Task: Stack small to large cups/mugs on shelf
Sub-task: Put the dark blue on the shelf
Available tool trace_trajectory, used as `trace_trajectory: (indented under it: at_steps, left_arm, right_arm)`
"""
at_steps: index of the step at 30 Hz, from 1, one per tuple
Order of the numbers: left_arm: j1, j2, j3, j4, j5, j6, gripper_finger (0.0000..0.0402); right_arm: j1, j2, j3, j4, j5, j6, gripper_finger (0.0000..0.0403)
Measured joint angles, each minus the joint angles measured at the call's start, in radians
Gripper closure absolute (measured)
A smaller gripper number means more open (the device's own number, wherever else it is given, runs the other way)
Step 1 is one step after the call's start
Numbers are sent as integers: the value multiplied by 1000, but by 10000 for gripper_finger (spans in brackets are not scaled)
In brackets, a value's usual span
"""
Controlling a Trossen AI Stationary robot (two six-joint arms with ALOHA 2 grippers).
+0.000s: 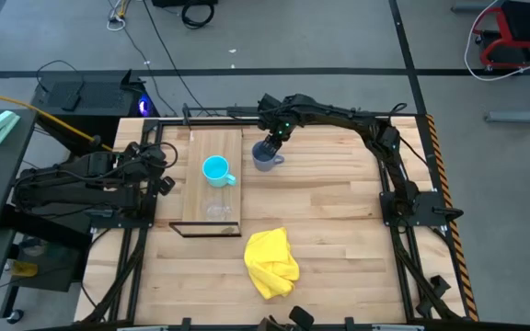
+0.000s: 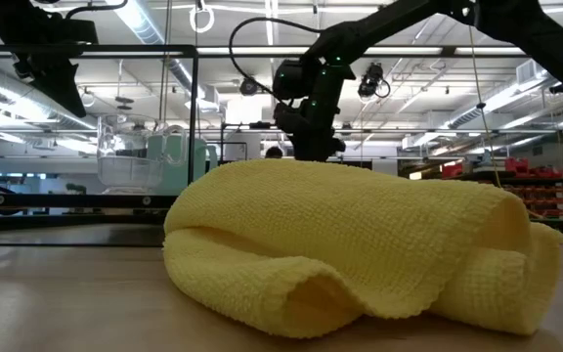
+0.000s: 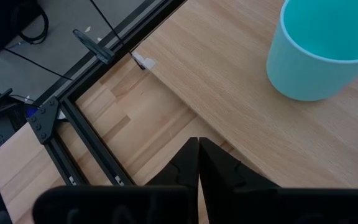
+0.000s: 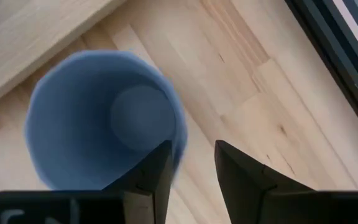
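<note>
The grey-blue mug [image 1: 265, 159] stands upright on the tabletop just right of the shelf [image 1: 201, 198], its mouth up [image 4: 98, 118]. My right gripper [image 1: 270, 147] is open right above it, one finger over the mug's inside and one outside its rim. The cyan mug [image 1: 215, 169] and the small clear cup [image 1: 217, 211] stand on the shelf. My left gripper [image 3: 198, 163] is shut and empty, raised by the shelf's left edge, short of the cyan mug [image 3: 319, 56]. In the low view the yellow cloth hides the grey-blue mug. My right gripper comes at the grey-blue mug from above, pointing down, with the rim wall [image 4: 180, 146] in the gap between its fingers. One finger [image 4: 151, 177] lies close against the wall's inner side. I cannot tell whether it touches. The mug rests on the table.
A crumpled yellow cloth [image 1: 271, 262] lies on the table near the front edge and fills the low view [image 2: 360, 244]. A black metal frame [image 1: 403, 198] runs round the table's edges. Bare planks lie between the shelf and the right edge.
</note>
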Motion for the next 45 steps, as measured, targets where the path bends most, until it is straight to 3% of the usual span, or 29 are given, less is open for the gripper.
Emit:
trace_trajectory:
  at_steps: [11,21,28,39,45]
  left_arm:
    - [0,0,0,0,0,0,377]
    - [0,0,0,0,0,0,389]
    - [0,0,0,0,0,0,380]
    - [0,0,0,0,0,0,390]
    - [0,0,0,0,0,0,378]
  right_arm:
    - [6,34,-3,15,-1,-3,282]
    - [7,34,-3,37,-4,-38,389]
    - [18,34,12,75,3,-74,390]
    - [22,30,267,77,4,-118,390]
    - [10,29,312,85,-56,-139,390]
